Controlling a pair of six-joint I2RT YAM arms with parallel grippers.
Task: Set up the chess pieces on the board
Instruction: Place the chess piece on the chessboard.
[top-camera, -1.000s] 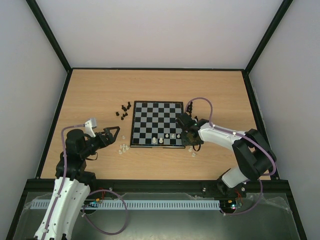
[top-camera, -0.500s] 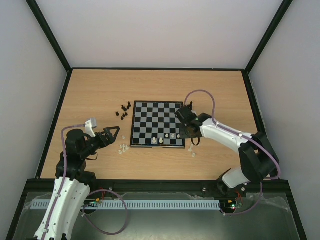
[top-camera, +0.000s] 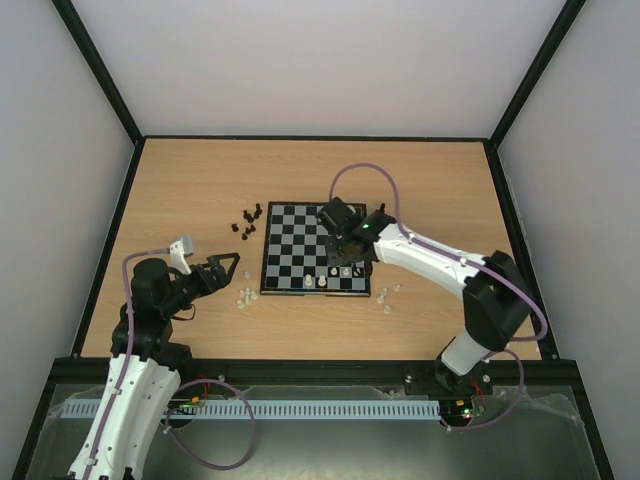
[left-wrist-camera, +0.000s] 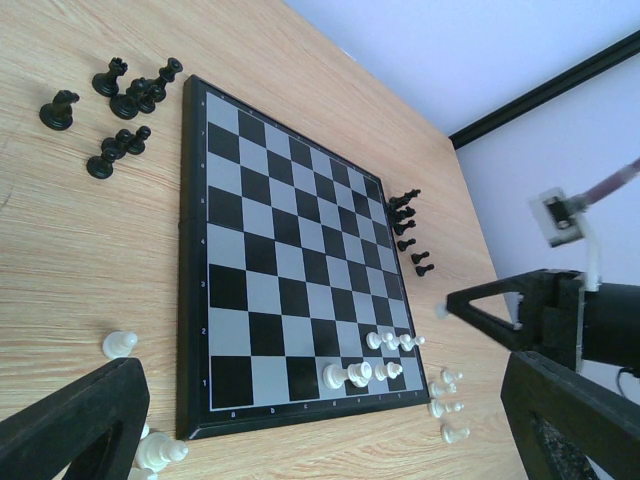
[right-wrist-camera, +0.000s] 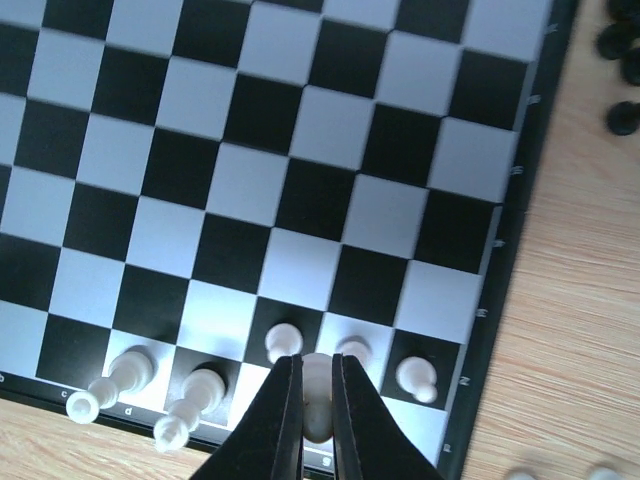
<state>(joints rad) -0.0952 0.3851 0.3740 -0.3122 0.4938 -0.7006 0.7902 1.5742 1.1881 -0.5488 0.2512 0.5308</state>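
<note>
Top view: right gripper (top-camera: 343, 243) is hovering over the board (top-camera: 300, 235), lower-right rows. Left gripper (top-camera: 226, 268) is sitting lower left, jaws spread.

Left wrist: black pieces (left-wrist-camera: 130, 95) are lying off-board, upper left.

Right wrist: jaws are pinching a pale piece (right-wrist-camera: 316, 400) just beside placed neighbours (right-wrist-camera: 285, 340). Risk: it's likely bumping them going down.

Tabletop (top-camera: 200, 180) is looking like light wood, walls (top-camera: 320, 60) plain grey.

table (top-camera: 200, 180): matt wood grain | board (right-wrist-camera: 330, 130): smooth, faint sheen | pale pieces (right-wrist-camera: 415, 375): probably glossy plastic

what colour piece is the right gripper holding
Pale whitish piece, clearest in the right wrist view.
</note>
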